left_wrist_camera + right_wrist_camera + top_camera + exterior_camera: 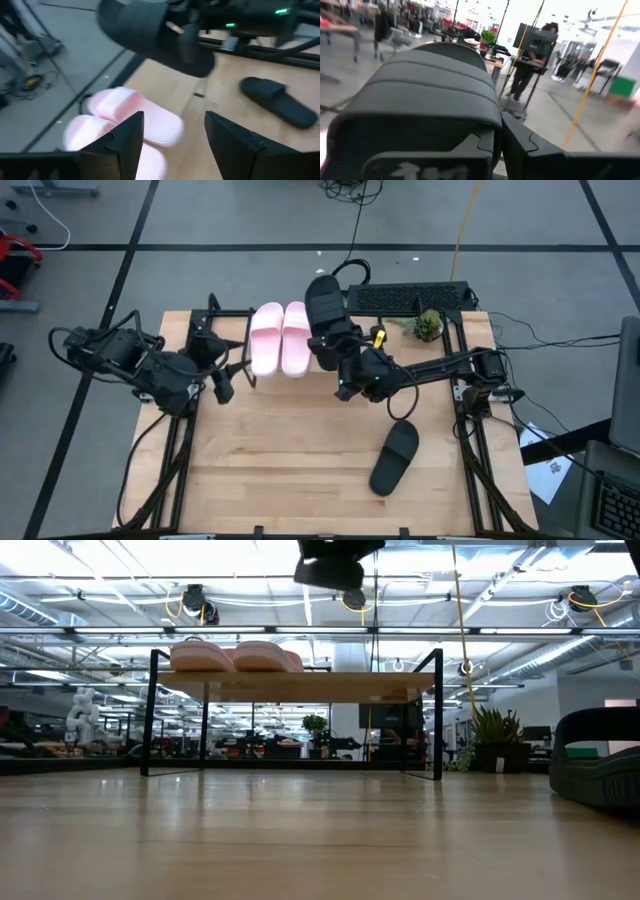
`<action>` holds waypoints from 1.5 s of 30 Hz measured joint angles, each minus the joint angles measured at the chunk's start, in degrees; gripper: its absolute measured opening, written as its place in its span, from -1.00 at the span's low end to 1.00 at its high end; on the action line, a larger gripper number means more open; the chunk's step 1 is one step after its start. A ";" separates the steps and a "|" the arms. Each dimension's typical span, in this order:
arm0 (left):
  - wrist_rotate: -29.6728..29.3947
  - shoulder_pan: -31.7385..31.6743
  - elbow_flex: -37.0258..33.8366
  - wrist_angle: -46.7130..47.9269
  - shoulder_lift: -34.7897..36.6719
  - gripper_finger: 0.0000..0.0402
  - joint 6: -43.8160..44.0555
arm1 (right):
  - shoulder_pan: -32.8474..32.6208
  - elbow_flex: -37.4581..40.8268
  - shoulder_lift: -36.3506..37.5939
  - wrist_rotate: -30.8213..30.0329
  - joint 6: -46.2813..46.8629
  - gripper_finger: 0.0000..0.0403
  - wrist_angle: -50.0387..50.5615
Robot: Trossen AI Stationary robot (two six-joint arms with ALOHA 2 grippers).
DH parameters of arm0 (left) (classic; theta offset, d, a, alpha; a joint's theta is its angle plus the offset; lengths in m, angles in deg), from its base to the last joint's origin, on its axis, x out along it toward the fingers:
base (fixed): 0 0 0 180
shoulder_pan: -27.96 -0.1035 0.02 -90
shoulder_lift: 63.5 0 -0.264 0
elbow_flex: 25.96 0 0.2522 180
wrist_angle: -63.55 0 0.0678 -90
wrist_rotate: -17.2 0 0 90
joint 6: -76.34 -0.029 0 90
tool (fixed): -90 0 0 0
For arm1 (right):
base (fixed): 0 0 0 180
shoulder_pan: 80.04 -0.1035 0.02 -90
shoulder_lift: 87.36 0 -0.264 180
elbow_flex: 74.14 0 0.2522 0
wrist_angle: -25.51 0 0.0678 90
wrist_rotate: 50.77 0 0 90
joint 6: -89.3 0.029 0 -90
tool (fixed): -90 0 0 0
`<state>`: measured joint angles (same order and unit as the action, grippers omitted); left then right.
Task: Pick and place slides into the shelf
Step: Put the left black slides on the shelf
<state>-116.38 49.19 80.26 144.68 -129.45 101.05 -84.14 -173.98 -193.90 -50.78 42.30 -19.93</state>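
The right gripper [345, 350] stretches over the shelf [300, 686], squeezing a black slide [323, 305] beside the pink slides [280, 338]; the left gripper [232, 376] waits open on the left

Two pale pink slip-on slides [281, 338] lie side by side, touching, on the light wooden board top of the low black-legged shelf [300, 686]. One matte black wide-strap slide [323, 305] is raised above the shelf, just beside the pink pair. The second matte black slide [394, 457] lies flat on the wooden surface, well apart from the shelf.
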 joint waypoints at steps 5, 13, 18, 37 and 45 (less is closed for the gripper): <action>-1.59 -5.75 0.00 -1.59 -0.92 0.05 -4.02 | -0.19 0.00 0.07 0.00 6.10 -0.96 -0.76; 8.86 -14.38 -0.02 -7.74 -5.79 0.05 -7.79 | -0.04 0.02 0.07 0.00 15.90 -0.96 -0.77; 12.79 -18.69 -0.02 -12.54 -9.51 0.05 -11.46 | 0.29 -0.70 0.07 0.01 16.08 -0.96 -0.77; 25.61 -25.84 -0.10 -29.21 -13.66 0.05 -14.53 | 1.10 -0.98 7.28 5.32 20.81 -0.96 -0.13; 28.54 -25.85 -0.09 -35.00 -13.49 0.05 -10.92 | 1.72 -0.98 7.24 6.16 22.63 -0.96 3.51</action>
<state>-87.84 23.35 80.18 109.68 -142.94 90.13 -82.42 -174.97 -186.66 -44.62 64.93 -16.43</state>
